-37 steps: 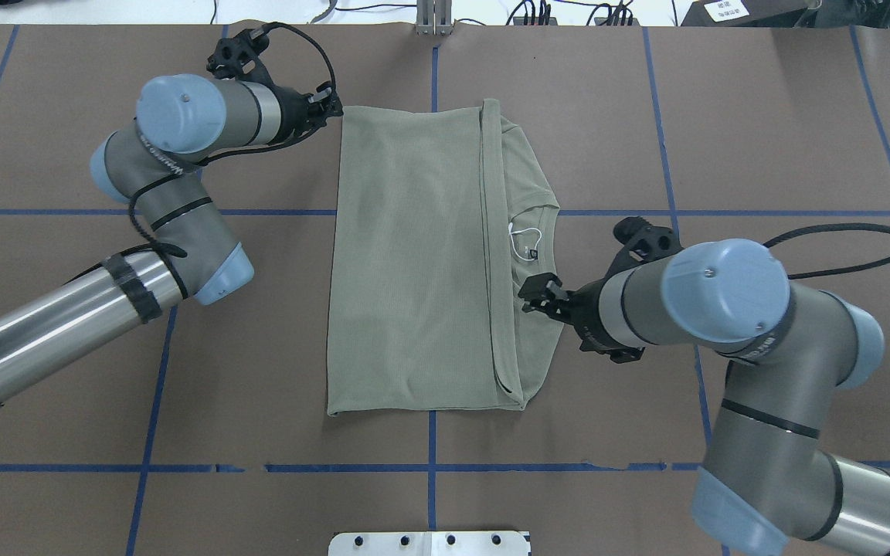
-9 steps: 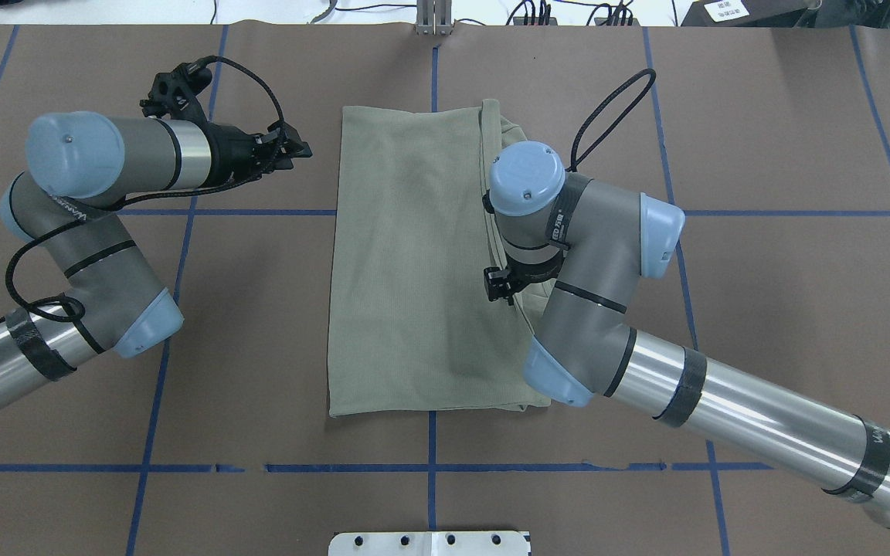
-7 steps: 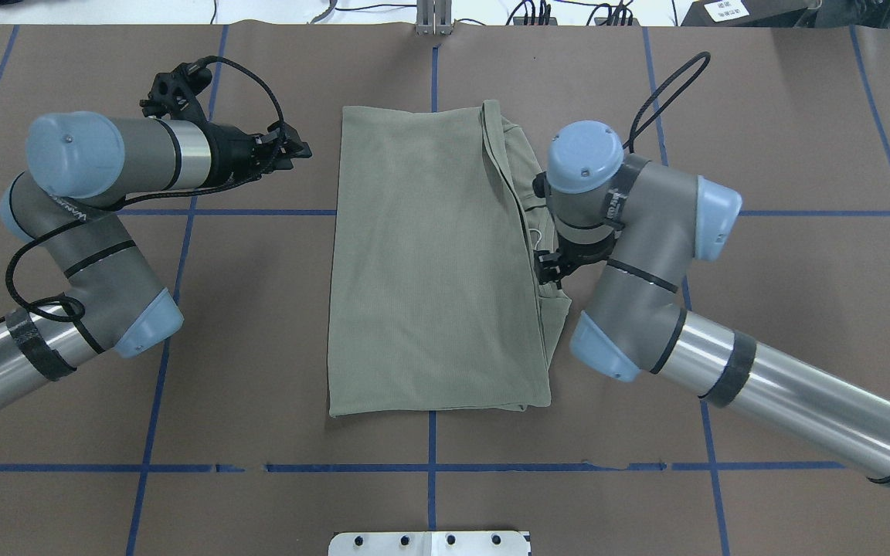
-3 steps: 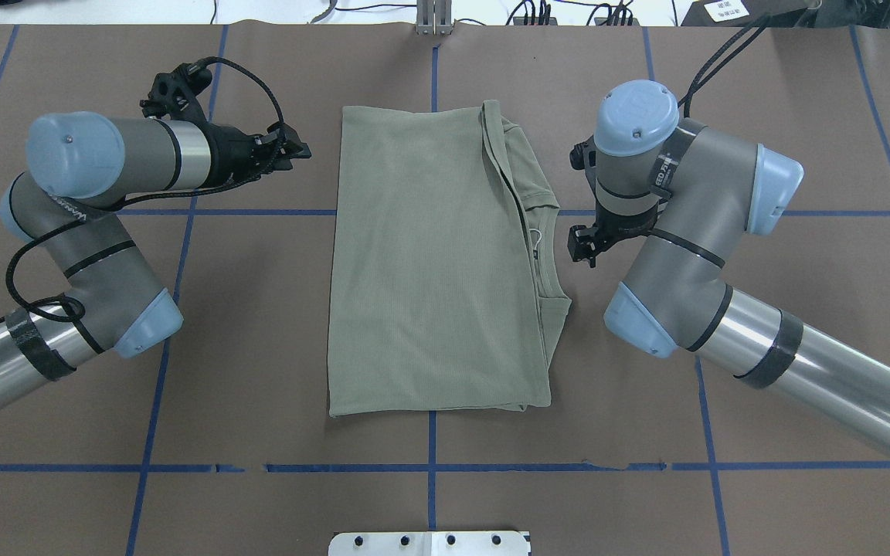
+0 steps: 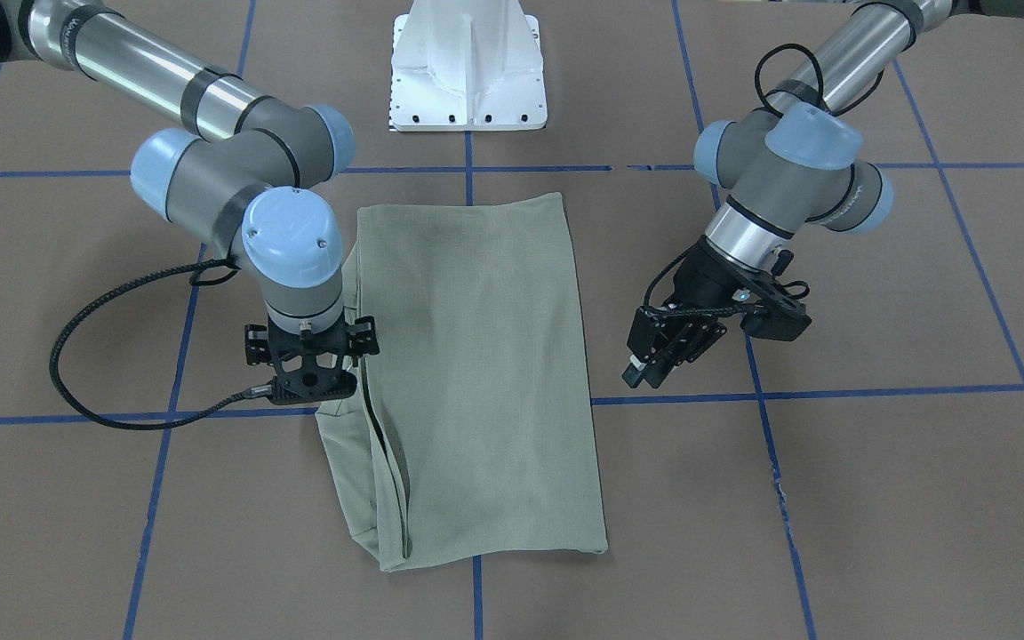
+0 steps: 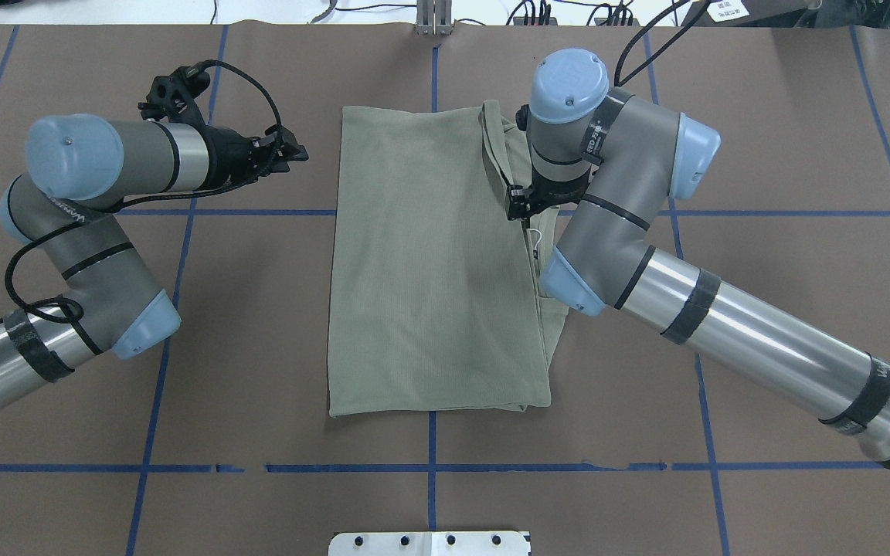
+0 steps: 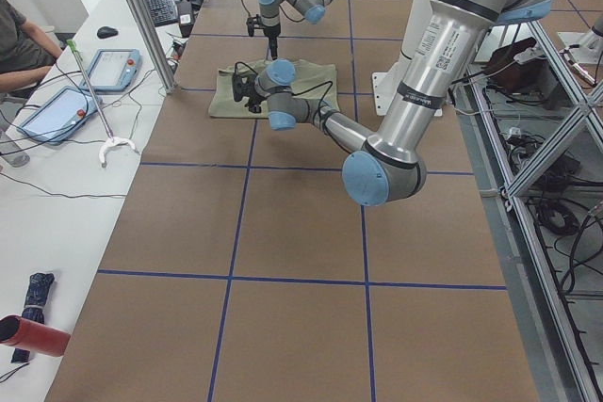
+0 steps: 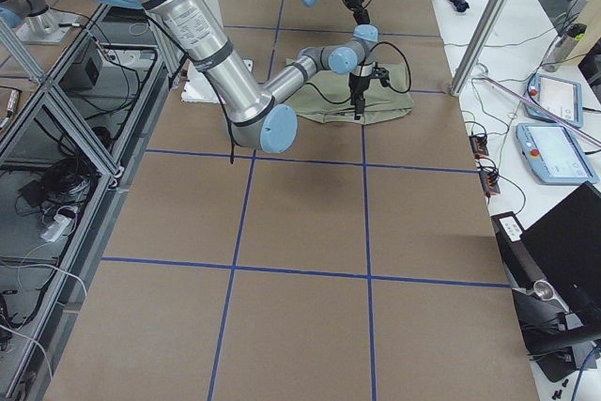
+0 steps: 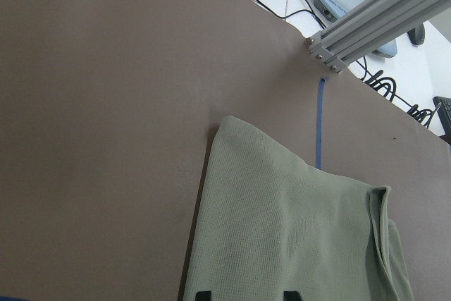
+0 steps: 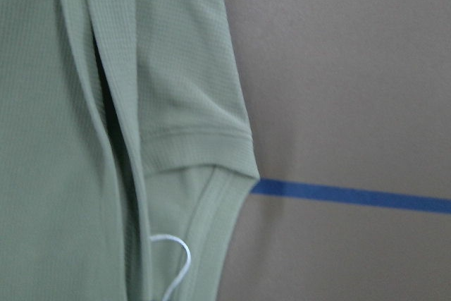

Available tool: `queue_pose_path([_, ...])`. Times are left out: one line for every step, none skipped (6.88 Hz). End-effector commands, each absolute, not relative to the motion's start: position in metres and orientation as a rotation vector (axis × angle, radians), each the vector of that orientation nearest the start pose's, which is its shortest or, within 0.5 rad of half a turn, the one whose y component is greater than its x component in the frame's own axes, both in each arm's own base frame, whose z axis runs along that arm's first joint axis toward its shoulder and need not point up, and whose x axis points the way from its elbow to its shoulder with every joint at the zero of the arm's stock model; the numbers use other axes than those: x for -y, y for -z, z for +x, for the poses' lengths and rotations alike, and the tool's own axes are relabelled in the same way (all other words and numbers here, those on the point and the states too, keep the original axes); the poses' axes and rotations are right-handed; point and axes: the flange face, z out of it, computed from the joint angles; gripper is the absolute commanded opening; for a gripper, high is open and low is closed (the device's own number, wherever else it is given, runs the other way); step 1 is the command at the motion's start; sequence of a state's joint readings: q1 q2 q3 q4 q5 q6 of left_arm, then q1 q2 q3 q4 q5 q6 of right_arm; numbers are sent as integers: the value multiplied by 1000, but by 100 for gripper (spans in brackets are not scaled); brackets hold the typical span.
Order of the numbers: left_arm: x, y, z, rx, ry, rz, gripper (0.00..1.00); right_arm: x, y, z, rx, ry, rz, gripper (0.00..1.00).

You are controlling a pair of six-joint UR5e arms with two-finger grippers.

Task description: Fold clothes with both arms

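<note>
The clothes are one sage-green shirt (image 6: 429,262) lying folded into a long rectangle at the table's middle, also seen in the front view (image 5: 476,356). Along its right edge the collar (image 10: 204,209) and a white string loop (image 6: 535,235) show. My right gripper (image 6: 520,207) points straight down over that collar edge. Its fingers are open. My left gripper (image 6: 298,152) hovers open over bare table, just left of the shirt's far left corner, with nothing between its fingers (image 9: 203,294).
The white pedestal base (image 5: 469,67) stands at the near table edge. Blue tape lines (image 6: 182,211) grid the brown table. An aluminium post (image 6: 433,19) rises at the far edge. Beyond it a side desk holds tablets (image 7: 57,110), and a person (image 7: 19,30) sits there.
The right arm pulled away to the right of the shirt, then swung back over the collar edge, farther from the robot. The upper layer's edge has shifted right. The left arm has moved left, away from the shirt.
</note>
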State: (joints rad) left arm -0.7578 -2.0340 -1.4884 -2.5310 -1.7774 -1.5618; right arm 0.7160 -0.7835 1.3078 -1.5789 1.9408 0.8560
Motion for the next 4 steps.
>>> queue_pose_path([544,-327,410,-1314,495,338,45,612,-277,-548,610,72,95,99])
queue_pose_path([540,-337,408,-1304,492,323,45,615,-277,-546,597,68,113,99])
queue_pose_path([534,-344,409,-1310,459,280,45,620,-287,-550,581,64,117,99])
queue_pose_path([534,-345,409,-1309,458,278,45,628,-299,-548,555,59,125,99])
